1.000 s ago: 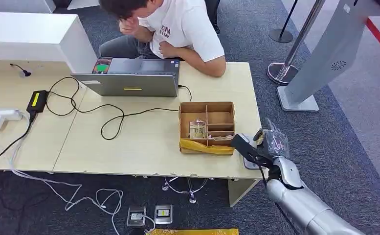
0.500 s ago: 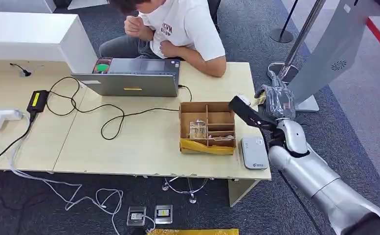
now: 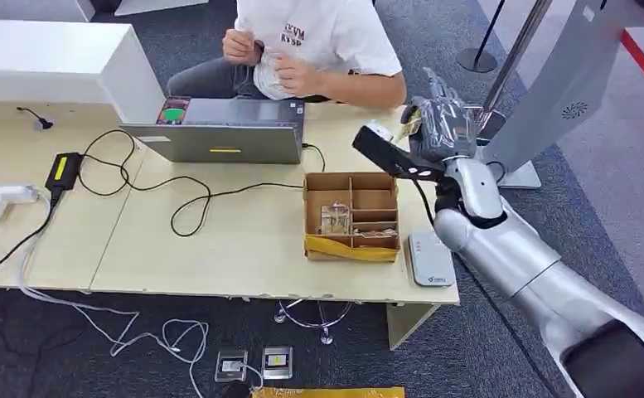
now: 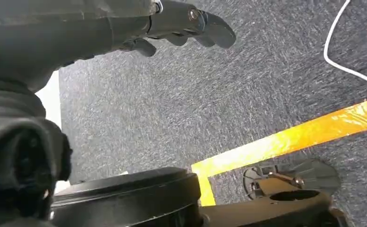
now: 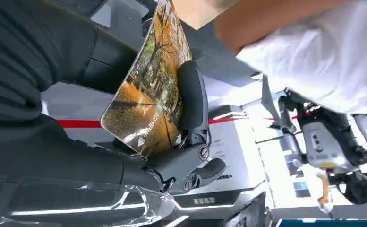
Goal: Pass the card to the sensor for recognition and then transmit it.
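Card [image 5: 146,94] is gripped in the right hand [image 3: 438,124] fingers [image 5: 191,99] above the table [image 3: 244,240]; left hand [image 4: 124,23] fingers hang loosely apart, holding nothing.

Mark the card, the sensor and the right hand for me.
card [image 5: 146,99]: right wrist view, middle of its printed face.
sensor [image 3: 430,259]: head view, centre of its grey top.
right hand [image 3: 438,124]: head view, middle of the hand.

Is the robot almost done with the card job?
Nearly, it seems. The right hand holds the card raised near the seated person, away from the grey sensor on the table. Whether it scanned isn't visible. Left: handing it over.
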Tool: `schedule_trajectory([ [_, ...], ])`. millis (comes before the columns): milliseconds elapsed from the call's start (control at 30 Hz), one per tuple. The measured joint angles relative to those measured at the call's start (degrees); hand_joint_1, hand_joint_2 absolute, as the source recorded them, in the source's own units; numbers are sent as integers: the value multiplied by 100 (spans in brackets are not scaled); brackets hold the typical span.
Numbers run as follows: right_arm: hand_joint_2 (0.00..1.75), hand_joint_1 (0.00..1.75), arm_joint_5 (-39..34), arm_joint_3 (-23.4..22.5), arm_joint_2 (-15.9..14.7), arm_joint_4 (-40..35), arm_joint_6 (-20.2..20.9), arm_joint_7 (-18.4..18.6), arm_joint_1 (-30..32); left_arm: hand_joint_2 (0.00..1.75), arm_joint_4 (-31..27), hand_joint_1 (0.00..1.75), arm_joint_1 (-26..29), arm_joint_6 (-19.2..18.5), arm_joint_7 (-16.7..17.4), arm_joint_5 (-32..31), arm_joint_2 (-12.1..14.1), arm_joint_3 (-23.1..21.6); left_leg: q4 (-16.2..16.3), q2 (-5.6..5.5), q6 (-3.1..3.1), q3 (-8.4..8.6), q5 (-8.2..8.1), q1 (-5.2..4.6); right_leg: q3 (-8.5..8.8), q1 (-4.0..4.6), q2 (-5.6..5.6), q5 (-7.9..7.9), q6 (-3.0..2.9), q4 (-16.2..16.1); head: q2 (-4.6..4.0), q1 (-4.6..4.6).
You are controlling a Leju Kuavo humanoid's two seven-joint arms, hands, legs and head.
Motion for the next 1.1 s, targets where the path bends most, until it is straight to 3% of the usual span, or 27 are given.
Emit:
schedule_trajectory([
  [400, 175, 175, 41, 413, 970, 1228, 126, -118, -288, 0, 0, 0, -27, -63, 44, -100, -31, -33, 0, -1, 0, 0, 0, 0, -1, -1, 0, -1, -1, 0, 0, 2],
  [600, 175, 175, 72, 507, 1152, 1624, 105, -129, -326, 0, 0, 0, -40, -120, 70, -151, -35, -37, 0, 1, 0, 2, 0, 0, -2, -1, 0, -1, -1, -1, 0, 0],
  [633, 175, 168, 72, 522, 1165, 1668, 98, -129, -331, 0, 0, 0, -45, -136, 90, -162, -37, -39, 1, 1, 0, 2, 0, 0, -2, -1, 0, -1, -1, -1, 0, 2],
  [867, 175, 168, 72, 583, 1169, 1877, 24, -129, -363, 0, 0, 0, -69, -190, 140, -216, -39, -44, 1, 3, -1, 3, 0, -1, -2, -1, 3, -1, -1, -1, 0, 0],
  [900, 175, 101, 72, 597, 1169, 1910, 19, -129, -363, 0, 0, 0, -74, -192, 140, -216, -39, -44, 1, 2, -1, 3, 0, 0, -2, -1, 3, -1, -1, -1, 0, 2],
  [933, 175, 16, 72, 610, 1169, 1930, 19, -129, -364, 0, 0, 0, -77, -192, 142, -216, -39, -44, 1, 2, 0, 2, 0, 0, -2, -1, 2, -1, -1, -1, 0, 2],
  [967, 175, 0, 72, 625, 1169, 1945, 17, -129, -363, 0, 0, 0, -79, -192, 142, -216, -39, -44, 1, 2, -1, 3, 0, 0, -2, -1, 3, -1, -1, -1, 0, 2],
  [1100, 175, 0, 74, 651, 1167, 1991, -20, -118, -363, 0, 0, 0, -89, -221, 164, -234, -39, -44, 1, 4, -1, 4, 0, 0, -3, 0, 4, -1, -1, -1, 0, 2],
])
